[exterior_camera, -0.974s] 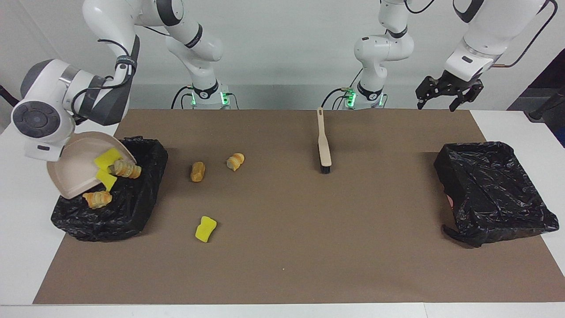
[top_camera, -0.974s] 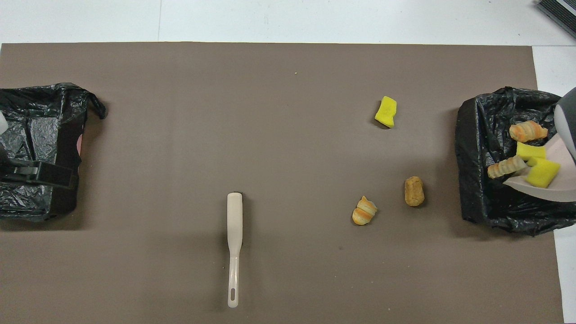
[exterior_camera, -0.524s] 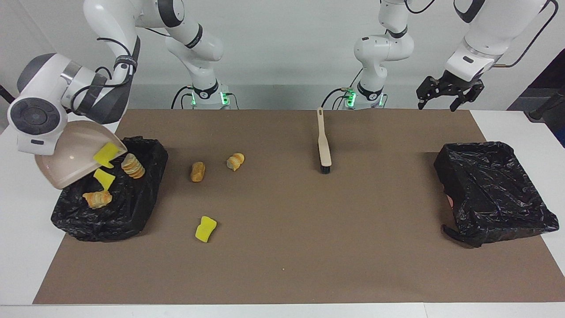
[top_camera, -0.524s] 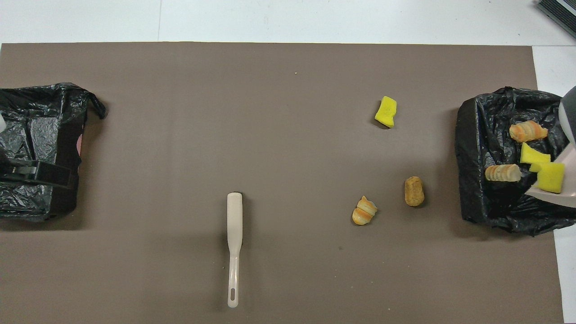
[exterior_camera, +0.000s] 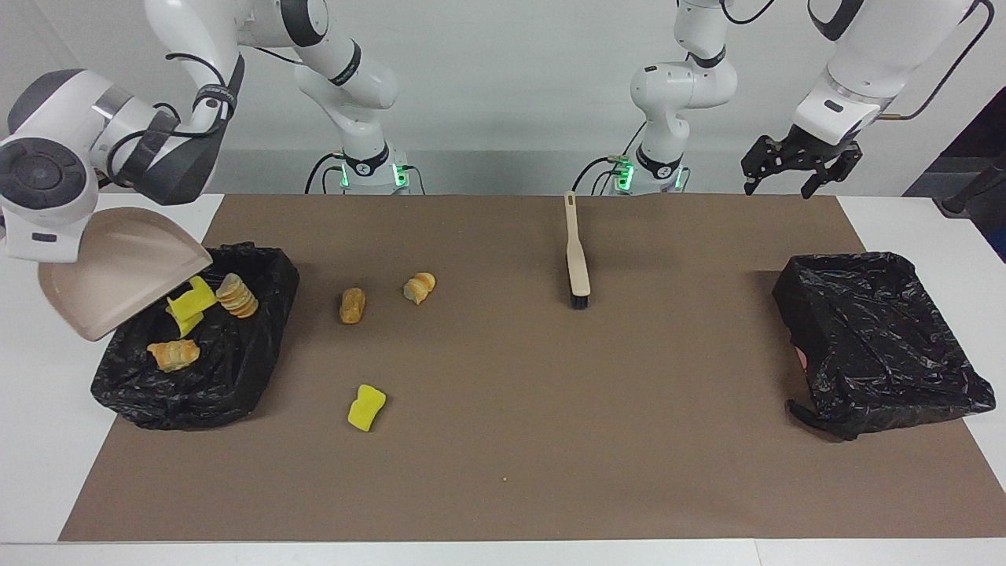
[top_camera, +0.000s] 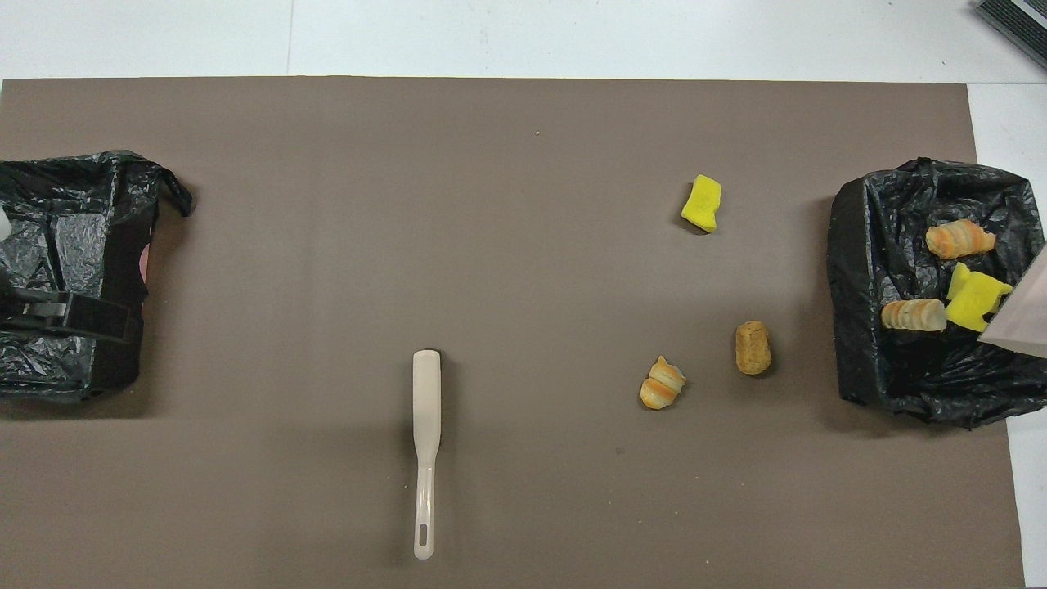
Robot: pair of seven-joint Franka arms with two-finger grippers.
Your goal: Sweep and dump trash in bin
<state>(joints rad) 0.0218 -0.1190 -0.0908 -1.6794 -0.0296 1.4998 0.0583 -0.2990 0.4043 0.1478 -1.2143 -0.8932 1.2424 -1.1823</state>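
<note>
Right arm raised at its own end of the table, holding a beige dustpan (exterior_camera: 118,271) tilted above the edge of the black-lined bin (exterior_camera: 236,369); right gripper hidden behind the wrist and the pan, grip state not discernible. Pan itself bare.

Inside that bin, 4 pieces of trash: 2 yellow sponges (exterior_camera: 190,303) lying together just under the pan's lip, a sliced roll (exterior_camera: 236,295) beside them, a second roll (exterior_camera: 173,354) farther from the robots. In the overhead view, sponges (top_camera: 973,296) and sliced roll (top_camera: 914,314) touching.

On the brown mat (exterior_camera: 550,440), 3 pieces left outside: a tan roll (exterior_camera: 352,305) near the bin, a striped roll (exterior_camera: 419,287) beside it toward the table's middle, a yellow sponge (exterior_camera: 366,407) farther from the robots than both.

Brush (exterior_camera: 577,259) flat on the mat near the left arm's base, bristles pointing away from the robots.

Left gripper (exterior_camera: 794,177) waiting in the air, fingers spread apart, holding nothing, over its own end of the table. Second bin (exterior_camera: 880,338) at the left arm's end.
</note>
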